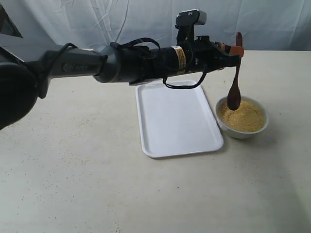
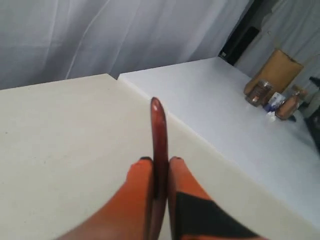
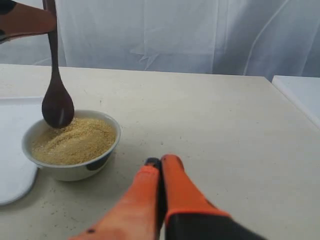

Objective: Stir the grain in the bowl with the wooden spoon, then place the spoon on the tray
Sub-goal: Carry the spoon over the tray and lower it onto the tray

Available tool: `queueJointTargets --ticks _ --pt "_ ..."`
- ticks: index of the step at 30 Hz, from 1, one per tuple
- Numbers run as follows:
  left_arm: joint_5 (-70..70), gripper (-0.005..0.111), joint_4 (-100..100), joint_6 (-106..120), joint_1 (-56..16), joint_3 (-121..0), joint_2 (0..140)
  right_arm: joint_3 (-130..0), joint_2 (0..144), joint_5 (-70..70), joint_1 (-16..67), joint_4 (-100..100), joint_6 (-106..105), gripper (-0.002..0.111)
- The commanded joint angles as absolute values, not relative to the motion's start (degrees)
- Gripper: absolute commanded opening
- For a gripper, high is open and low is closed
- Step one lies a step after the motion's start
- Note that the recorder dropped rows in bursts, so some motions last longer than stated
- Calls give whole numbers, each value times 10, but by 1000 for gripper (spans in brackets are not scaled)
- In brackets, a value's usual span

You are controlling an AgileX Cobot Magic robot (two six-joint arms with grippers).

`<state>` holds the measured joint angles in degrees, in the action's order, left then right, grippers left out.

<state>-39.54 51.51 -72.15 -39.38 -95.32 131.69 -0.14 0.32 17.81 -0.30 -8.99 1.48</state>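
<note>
My left gripper (image 1: 236, 51) reaches across the tray and is shut on the handle of the dark reddish-brown wooden spoon (image 1: 234, 87), which hangs upright. The spoon's oval head hangs above the left part of the yellow grain (image 1: 243, 117) in the small white bowl (image 1: 243, 131). In the left wrist view the spoon handle (image 2: 158, 135) stands between the orange fingers of that gripper (image 2: 160, 161). The right wrist view shows the spoon (image 3: 56, 100) above the grain (image 3: 75, 141) in the bowl (image 3: 75, 167), with my right gripper (image 3: 160, 162) shut and empty, apart above the table. The flat white tray (image 1: 177, 145) lies left of the bowl.
The beige table carries scattered grains around the tray and bowl. White curtains hang behind. A second white table with jars and a brown bag (image 2: 280, 75) stands past the table's edge.
</note>
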Motion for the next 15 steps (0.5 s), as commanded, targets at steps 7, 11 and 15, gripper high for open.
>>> queueJointTargets --ticks 7,11,15 --pt "-484 0 806 -1199 -254 -941 1254 0 0 174 -5 -90 15 2" --pt "-513 0 796 -1199 -230 -896 1295 0 0 174 -5 -90 15 2" --pt "-474 0 798 -1199 -230 -858 1320 0 0 174 -5 -90 15 2"
